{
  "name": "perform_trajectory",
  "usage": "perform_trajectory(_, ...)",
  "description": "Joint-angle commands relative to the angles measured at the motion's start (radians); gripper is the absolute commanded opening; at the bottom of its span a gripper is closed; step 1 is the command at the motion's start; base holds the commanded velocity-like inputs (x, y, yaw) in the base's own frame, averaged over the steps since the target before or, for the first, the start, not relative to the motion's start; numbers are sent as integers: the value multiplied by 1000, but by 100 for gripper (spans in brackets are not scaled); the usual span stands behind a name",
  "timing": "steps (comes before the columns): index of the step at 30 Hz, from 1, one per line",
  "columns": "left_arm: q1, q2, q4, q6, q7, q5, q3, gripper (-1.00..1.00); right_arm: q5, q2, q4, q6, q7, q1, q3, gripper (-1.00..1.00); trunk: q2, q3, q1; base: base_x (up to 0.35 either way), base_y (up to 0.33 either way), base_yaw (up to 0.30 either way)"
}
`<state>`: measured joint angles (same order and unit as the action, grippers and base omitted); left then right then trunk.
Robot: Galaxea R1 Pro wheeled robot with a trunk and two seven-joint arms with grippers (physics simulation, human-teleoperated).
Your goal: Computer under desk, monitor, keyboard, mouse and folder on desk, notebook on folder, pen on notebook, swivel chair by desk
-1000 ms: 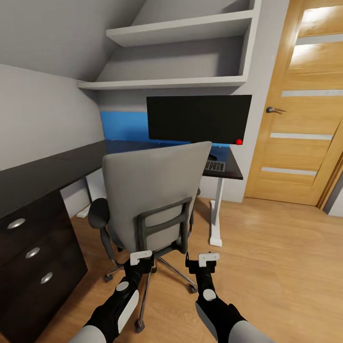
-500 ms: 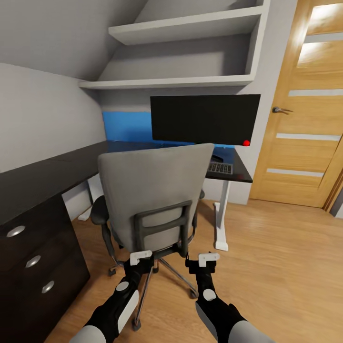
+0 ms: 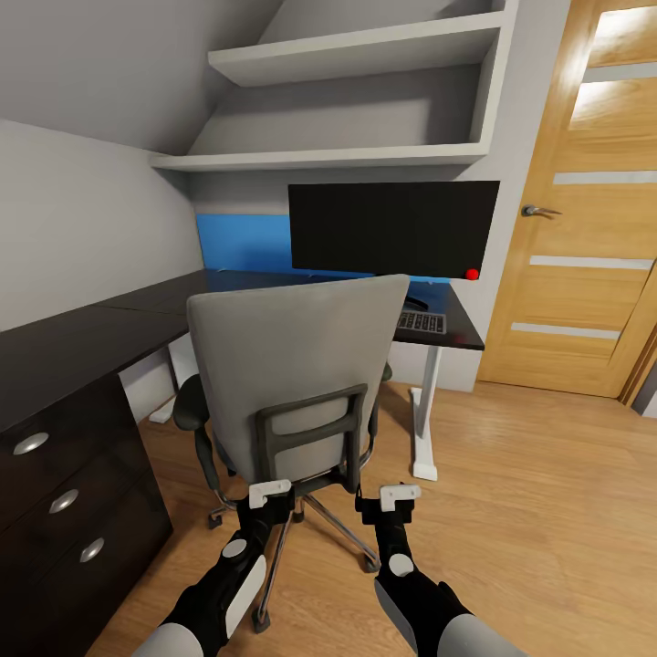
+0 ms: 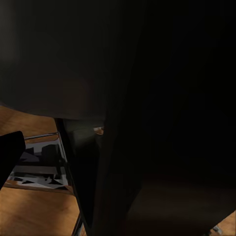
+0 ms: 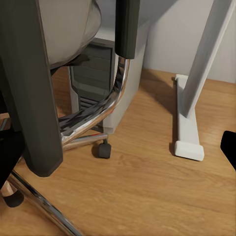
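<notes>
I'm seeing the black L-shaped bench (image 3: 82,342) running along the wall, monitor (image 3: 394,226) standing on it, grey swivel chair (image 3: 292,365) sitting before it, computer (image 5: 105,73) standing underneath, keyboard (image 3: 422,321) lying beside the monitor, my left claw (image 3: 271,494) and right claw (image 3: 400,495) hovering behind the chair, grip state I cannot tell.

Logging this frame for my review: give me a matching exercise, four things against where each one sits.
Things:
1. monitor
2. keyboard
3. computer
4. swivel chair

Places:
A. on the floor under the desk, behind the chair's chrome frame
B. on the desk top at its right end, below the screen
C. just ahead of the left gripper and right gripper, its back toward the robot
D. upright on the desk against the far wall

Pairs: 1-D, 2-B, 3-A, 4-C
</notes>
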<state>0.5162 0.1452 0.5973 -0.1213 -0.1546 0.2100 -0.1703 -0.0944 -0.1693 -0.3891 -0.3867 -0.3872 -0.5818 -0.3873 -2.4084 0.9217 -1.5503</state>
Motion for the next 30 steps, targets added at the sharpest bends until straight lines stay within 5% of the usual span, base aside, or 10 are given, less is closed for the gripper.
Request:
perform_trajectory(1, 1, -1, -1, -5, -8, 11, -8, 100, -10, 1, 1, -4, -5, -1, -8, 100, 0, 1, 0, 0, 0, 0)
perform_trajectory(22, 1, -1, -1, -5, -7, 11, -8, 100, -10, 1, 1, -4, -5, -1, -8, 100, 0, 1, 0, 43, 7, 0)
perform_trajectory(30, 1, -1, -1, -4, -7, 11, -7, 100, -10, 1, 1, -6, -5, -1, -8, 100, 0, 1, 0, -184, 0, 0)
